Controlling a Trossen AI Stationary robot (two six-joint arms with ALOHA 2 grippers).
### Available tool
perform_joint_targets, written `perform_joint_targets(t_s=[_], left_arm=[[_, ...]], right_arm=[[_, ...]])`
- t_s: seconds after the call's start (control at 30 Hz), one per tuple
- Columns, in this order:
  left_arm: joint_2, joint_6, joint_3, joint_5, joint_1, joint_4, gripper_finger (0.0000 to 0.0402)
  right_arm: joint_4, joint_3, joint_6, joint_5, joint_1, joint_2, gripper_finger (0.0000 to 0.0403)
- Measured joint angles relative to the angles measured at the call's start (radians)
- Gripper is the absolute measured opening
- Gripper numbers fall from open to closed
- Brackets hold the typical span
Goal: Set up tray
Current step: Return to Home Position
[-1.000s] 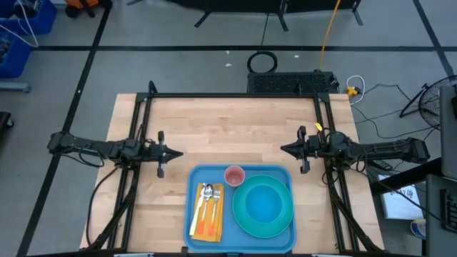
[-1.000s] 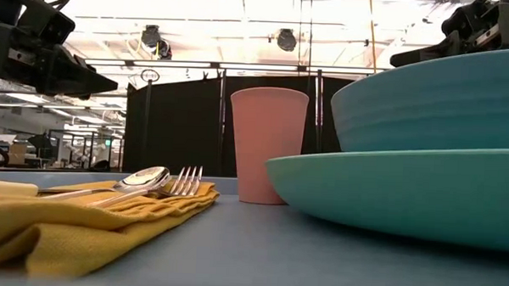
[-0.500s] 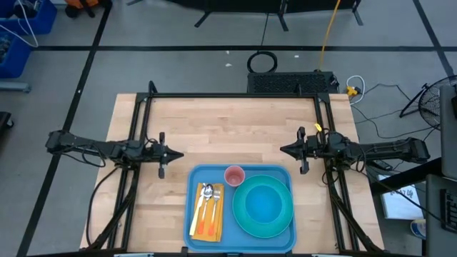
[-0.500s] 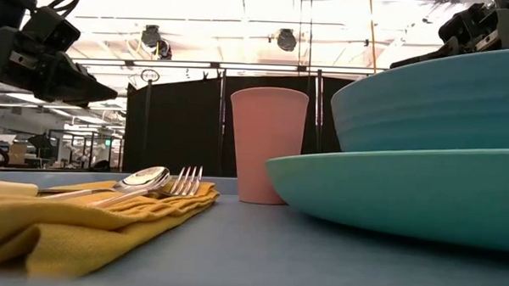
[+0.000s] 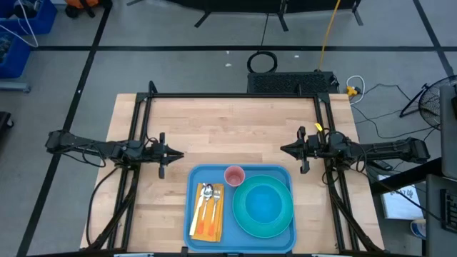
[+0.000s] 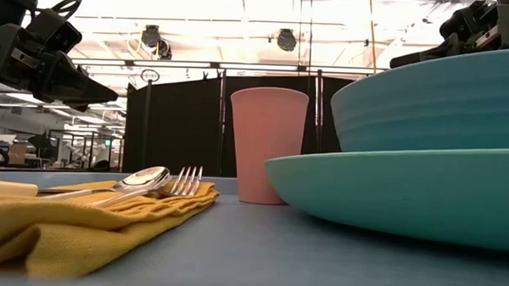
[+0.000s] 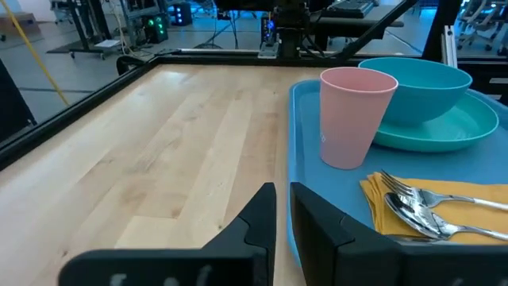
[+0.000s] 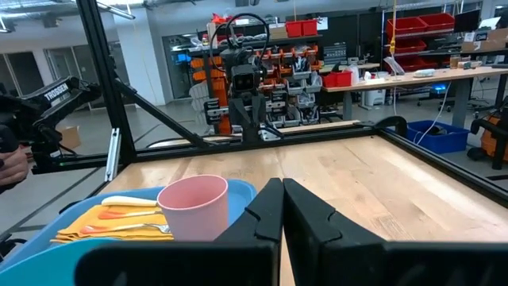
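Wooden table (image 5: pixel 228 125) under blue tray (image 5: pixel 201 174); left claw (image 5: pixel 173 153) and right claw (image 5: pixel 284 149) closed, empty.

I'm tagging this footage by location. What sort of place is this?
Probably a robotics lab or workshop, not a dining room: the wooden table sits in a black metal frame, shelves of red bins and workbenches stand beyond it, and cables lie on the floor.

Large flat blue rectangular plastic tray (image 5: pixel 203 174) on wooden counter (image 5: pixel 228 121) carries pink cup (image 5: pixel 234 175), round turquoise plate (image 5: pixel 263 207), yellow napkin (image 5: pixel 195 221) with cutlery (image 5: pixel 208 200).
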Motion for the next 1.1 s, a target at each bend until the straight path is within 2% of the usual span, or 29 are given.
perform_joint_targets(t_s=[0.3,0.57,0.7,1.1], left_arm=[[0.000,-0.071,-0.001,0.060,0.000,-0.004,0.0025],[0.000,-0.040,-0.001,0.032,0.000,0.001,0.0005],[0.000,-0.036,-0.001,0.062,0.000,0.001,0.0003],[0.000,-0.042,-0.003,0.077,0.000,0.024,0.0050]], right_arm=[[0.013,0.000,-0.008,0.000,0.000,0.000,0.0000],[0.009,0.000,-0.005,-0.001,0.000,0.000,0.0000],[0.001,0.000,-0.005,-0.002,0.000,0.000,0.0000],[-0.005,0.000,-0.005,-0.003,0.000,0.000,0.0000]])
